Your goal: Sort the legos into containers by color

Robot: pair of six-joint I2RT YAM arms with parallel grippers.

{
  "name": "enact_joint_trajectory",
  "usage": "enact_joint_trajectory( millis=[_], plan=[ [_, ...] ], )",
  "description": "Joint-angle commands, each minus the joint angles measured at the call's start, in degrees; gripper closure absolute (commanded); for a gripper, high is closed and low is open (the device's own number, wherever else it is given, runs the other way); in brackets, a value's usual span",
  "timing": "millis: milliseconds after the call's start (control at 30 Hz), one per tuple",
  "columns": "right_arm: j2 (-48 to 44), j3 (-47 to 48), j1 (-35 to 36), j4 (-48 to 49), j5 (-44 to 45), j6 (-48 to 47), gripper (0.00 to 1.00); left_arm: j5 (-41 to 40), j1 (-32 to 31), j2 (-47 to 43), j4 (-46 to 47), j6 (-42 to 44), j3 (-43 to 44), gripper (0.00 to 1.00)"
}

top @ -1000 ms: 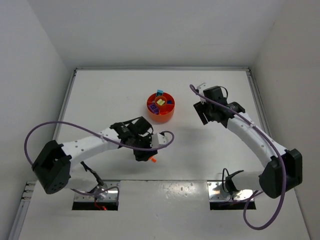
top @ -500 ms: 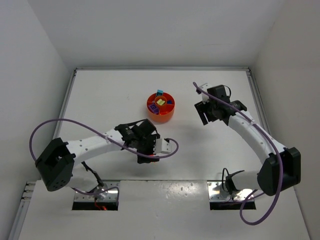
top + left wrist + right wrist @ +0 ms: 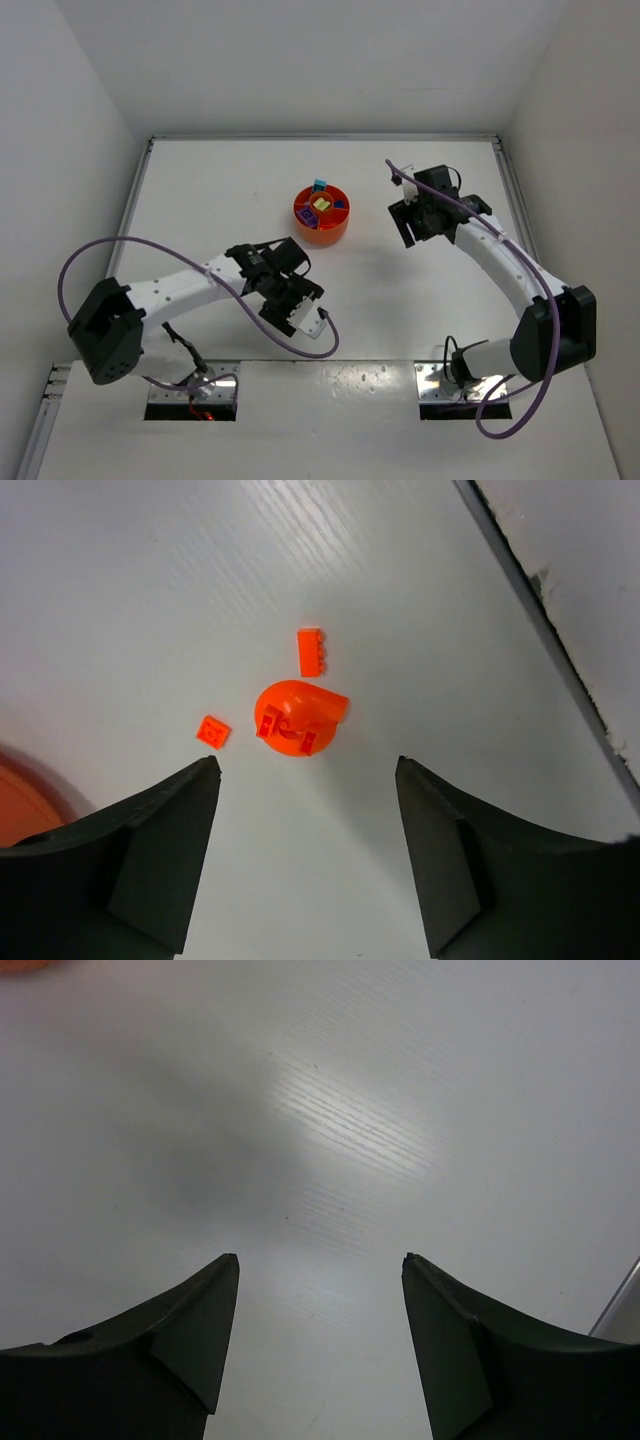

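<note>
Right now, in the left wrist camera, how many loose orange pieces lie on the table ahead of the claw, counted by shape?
Long narrow brick: 1
Large rounded piece: 1
Small square plate: 1
Total: 3

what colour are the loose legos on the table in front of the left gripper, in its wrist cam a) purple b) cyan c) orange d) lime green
c: the square plate, round piece and short brick ahead of the left gripper are all orange.
</note>
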Motion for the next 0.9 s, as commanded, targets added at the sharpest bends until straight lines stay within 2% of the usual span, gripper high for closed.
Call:
enact_joint_trajectory(
  millis=[0,267,867],
  plan=[
    [-0.29,2.3,-0.68,0.28,-0.99,0.92,0.33,2.17,1.53,4.42,-3.59,10.21,2.91,0.24],
    [-0.29,1.68,-0.68,0.28,-2.04,0.92,0.33,2.87,3.29,11.1,-2.97,12.41,6.34,0.27],
    [-2.49,-0.08,-1.74,0.28,-4.24,0.92,0.33,0.59,2.67,16.56,0.89,11.8,5.82,0.27]
  ],
)
